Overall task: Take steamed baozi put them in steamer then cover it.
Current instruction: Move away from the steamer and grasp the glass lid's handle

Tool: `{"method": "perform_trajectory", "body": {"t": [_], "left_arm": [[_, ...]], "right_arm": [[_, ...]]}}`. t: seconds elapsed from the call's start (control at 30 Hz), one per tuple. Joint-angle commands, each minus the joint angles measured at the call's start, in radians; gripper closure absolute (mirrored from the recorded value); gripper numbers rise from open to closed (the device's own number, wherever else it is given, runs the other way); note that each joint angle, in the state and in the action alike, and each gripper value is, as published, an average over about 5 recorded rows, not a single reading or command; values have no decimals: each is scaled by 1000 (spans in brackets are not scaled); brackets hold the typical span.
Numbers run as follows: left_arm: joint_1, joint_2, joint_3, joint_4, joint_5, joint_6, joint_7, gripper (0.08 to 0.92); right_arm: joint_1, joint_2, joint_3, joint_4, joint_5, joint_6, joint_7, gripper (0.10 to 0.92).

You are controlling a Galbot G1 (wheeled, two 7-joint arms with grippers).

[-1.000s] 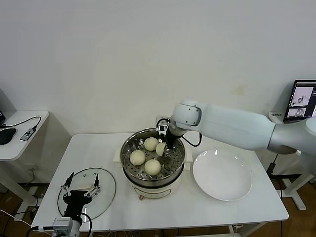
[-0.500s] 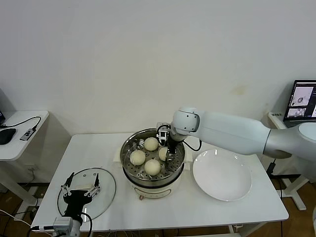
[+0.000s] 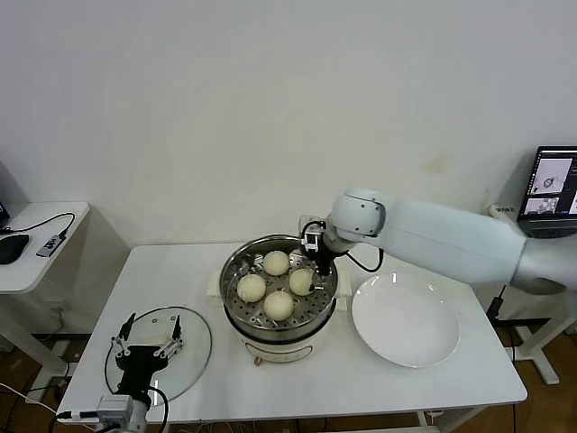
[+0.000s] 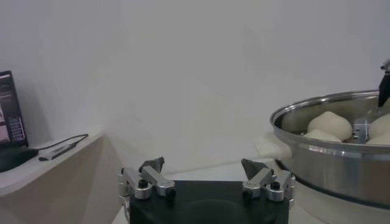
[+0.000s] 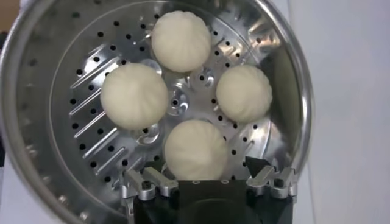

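A: Where does the right arm stand?

B: It reaches in from the right edge of the head view, a thick white limb bent at a rounded joint just right of centre; the right gripper point(image 3: 315, 269) hangs over the far right part of the steamer point(image 3: 233, 271), pointing down at the buns; its fingers point(image 5: 149, 181) are spread wide and grasp nothing, with one bun lying free just beneath them.

A: And the left arm?

B: Parked at the lower left of the head view; the left gripper point(image 3: 147, 336) sits over the cover point(image 3: 195, 361), its fingers point(image 4: 152, 175) wide apart and holding nothing.

A: What is the steamer like?

B: A round pot of shiny steel on a white base, centre of the white table point(image 3: 379, 379); inside lies a perforated tray point(image 5: 91, 152) with round holes and long slots (it gleams in the right wrist view).

A: And the steamed baozi?

B: The steamed baozi point(image 5: 181, 40) number four, all on the tray inside the pot, set in a loose diamond; they are smooth, cream-white and domed, with faint pleats running to the top; each lies near its neighbours but apart from them.

A: The cover?

B: Clear glass with a metal rim and a cream handle, flat on the table's lower left corner, well apart from the pot; a bare white plate point(image 3: 406, 320) lies just right of the steamer.
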Motion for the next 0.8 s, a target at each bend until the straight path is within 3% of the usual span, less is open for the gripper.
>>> {"method": "perform_trajectory", "body": {"t": [0.03,0.23,0.43,0.63,0.8], "left_arm": [[6,1,-9,-4,2,-1,1,177],[13,-4,-5,-4,19,-3,0,177],[20,-9,-1,-7,33,-6,-2,177],[31,-15,9,1,55,-32,-4,177],[38,-19,29,29,139,-37,-20,177]], "right_arm": [[-157,-236,224,240,60,87,246,203],[-504,-371,536,342,93,267,476,203],[-960,-391,928,391,-12,491,591,203],[-1345,-271,1277,371,-206,732,614,203],[-1597,-77,1581,368,-328,863,581,203]]}}
